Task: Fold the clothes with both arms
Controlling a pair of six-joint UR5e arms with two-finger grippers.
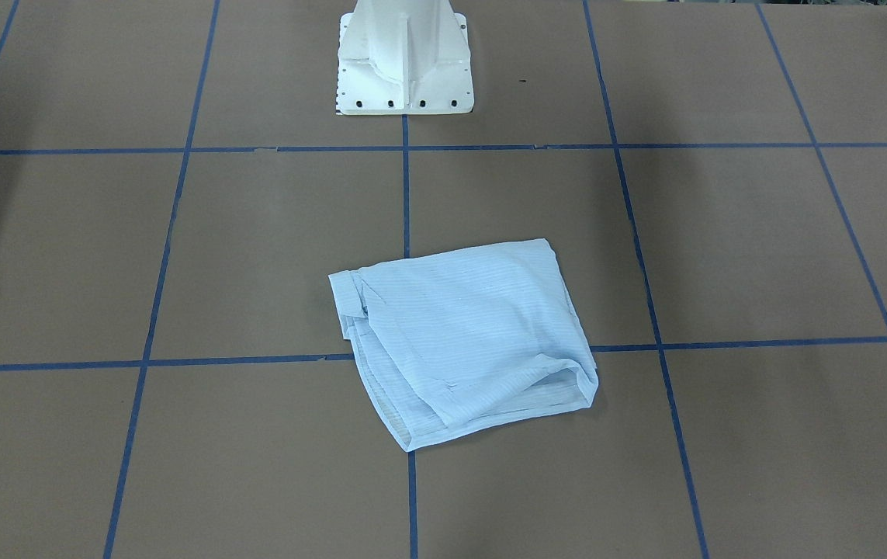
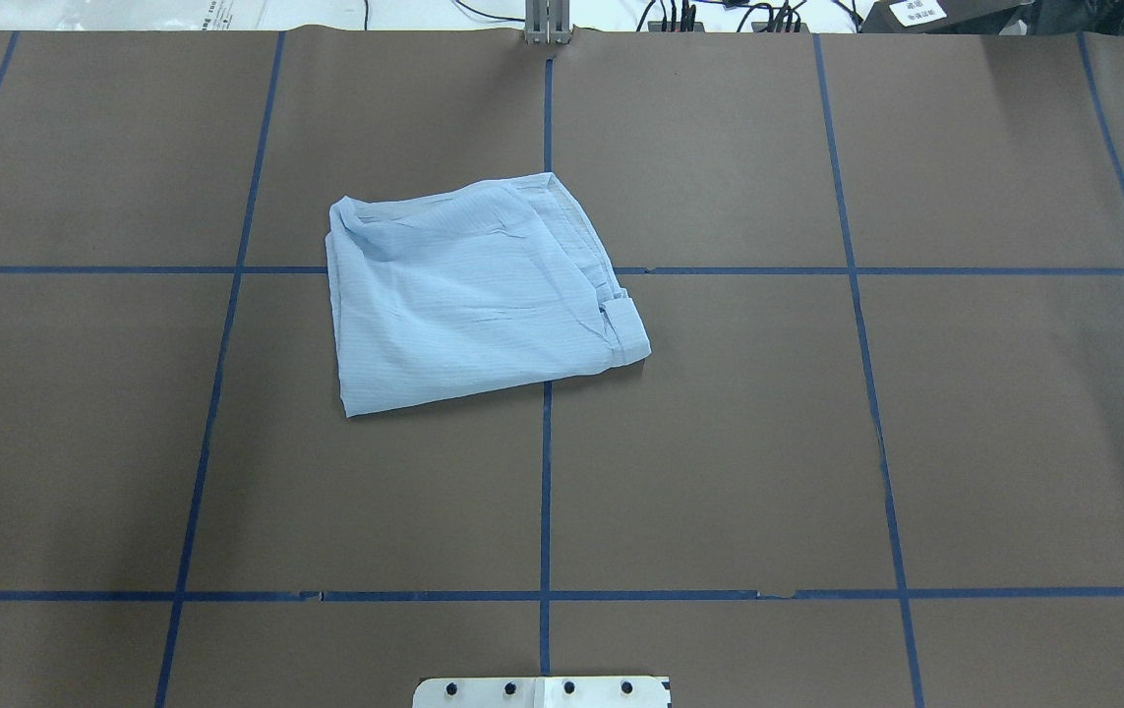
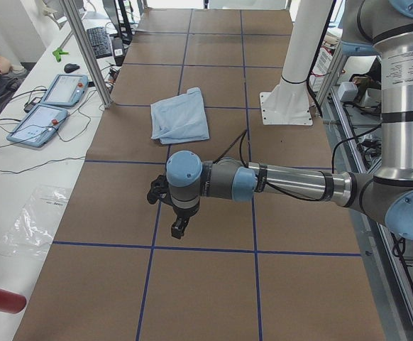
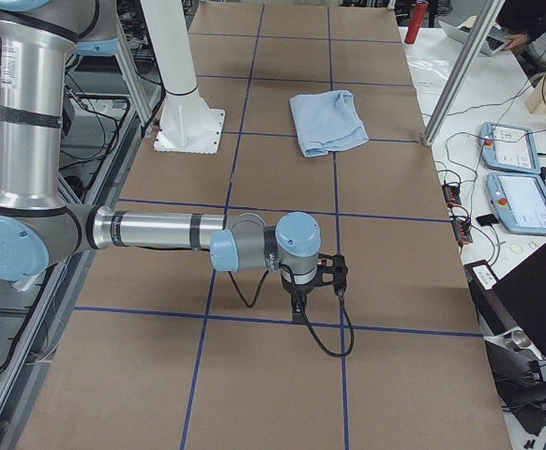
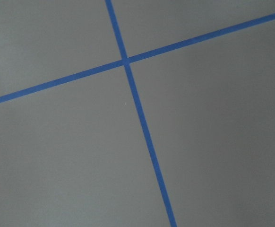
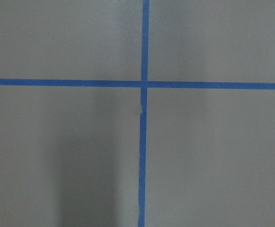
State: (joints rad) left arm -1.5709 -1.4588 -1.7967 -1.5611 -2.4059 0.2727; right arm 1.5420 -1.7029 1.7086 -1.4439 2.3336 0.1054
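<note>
While shirt (image 2: 473, 295) lies folded mid-frame, crinkly puffed top-left corner may spring open unpressed. Left gripper (image 3: 179, 229) and right gripper (image 4: 297, 307) well apart from it; cannot tell whether clenched.

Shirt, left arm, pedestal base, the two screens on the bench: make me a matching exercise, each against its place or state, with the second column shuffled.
Things:
1. shirt
2. left arm
3. pedestal base
4. two screens

Place or state:
A. white, upright on the centre tape line at the robot's side of the table
B. on the white bench, with cables
C. folded, lying flat across blue tape lines
D. stretched low over bare brown table, away from the shirt

Pairs: 1-C, 2-D, 3-A, 4-B.
</note>
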